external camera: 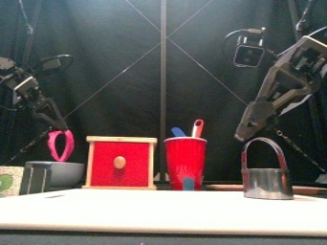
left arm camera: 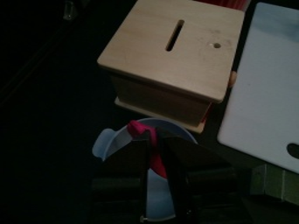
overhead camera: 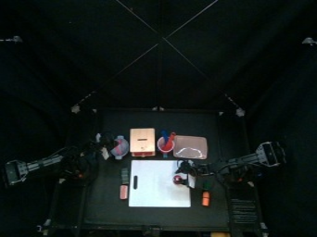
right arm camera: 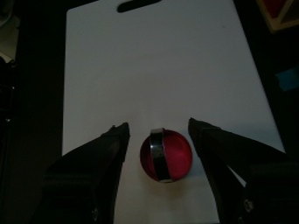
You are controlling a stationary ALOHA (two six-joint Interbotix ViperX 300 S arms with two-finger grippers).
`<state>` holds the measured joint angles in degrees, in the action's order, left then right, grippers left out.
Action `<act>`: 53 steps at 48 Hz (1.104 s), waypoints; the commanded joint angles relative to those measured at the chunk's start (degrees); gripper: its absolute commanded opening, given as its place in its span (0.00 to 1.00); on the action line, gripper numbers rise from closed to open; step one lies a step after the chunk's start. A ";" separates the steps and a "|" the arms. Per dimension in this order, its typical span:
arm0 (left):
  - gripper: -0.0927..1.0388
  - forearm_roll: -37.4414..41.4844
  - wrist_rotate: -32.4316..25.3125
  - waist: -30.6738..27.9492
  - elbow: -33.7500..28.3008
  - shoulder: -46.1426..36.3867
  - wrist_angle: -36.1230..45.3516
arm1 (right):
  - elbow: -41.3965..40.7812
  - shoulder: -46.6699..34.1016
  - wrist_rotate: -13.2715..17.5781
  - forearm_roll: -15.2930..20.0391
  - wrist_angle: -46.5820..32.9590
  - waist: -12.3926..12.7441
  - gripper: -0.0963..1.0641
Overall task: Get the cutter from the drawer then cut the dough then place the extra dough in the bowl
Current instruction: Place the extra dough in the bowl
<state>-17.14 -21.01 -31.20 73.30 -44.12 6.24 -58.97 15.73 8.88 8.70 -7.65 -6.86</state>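
The desk [overhead camera: 109,213] is black, with black curtains [overhead camera: 158,46] behind it. At the left, my left fingers [external camera: 56,132] pinch a pink dough strip [external camera: 60,145]. It hangs straight down, long axis vertical, just above the bowl [external camera: 61,175], and my left arm slopes down from the left. Next come the box [external camera: 121,163] and the cup [external camera: 186,161]. On the white board [overhead camera: 155,190], near its right edge, the cutter [external camera: 267,182] stands upright with its wire handle arched up and a red disc [right arm camera: 152,157] inside its ring. My right fingers [right arm camera: 158,128] are spread wide and hover above it, one on each side, my right arm bent high and pointing down.
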 commanded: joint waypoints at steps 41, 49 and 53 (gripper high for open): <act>0.82 -36.83 0.35 -1.76 1.41 2.11 -5.36 | 0.62 -0.26 0.18 0.09 -0.44 -0.09 0.86; 0.82 -37.97 0.35 -1.49 0.62 1.93 -5.45 | 0.53 -0.26 0.18 0.09 -0.44 -0.09 0.86; 0.82 -38.14 0.35 -1.41 -0.53 1.76 -5.45 | 0.62 -0.26 0.18 0.09 -0.44 -0.09 0.86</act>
<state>-55.11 -20.65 -32.70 75.06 -42.28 1.23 -59.06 14.77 8.96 8.70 -7.65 -6.86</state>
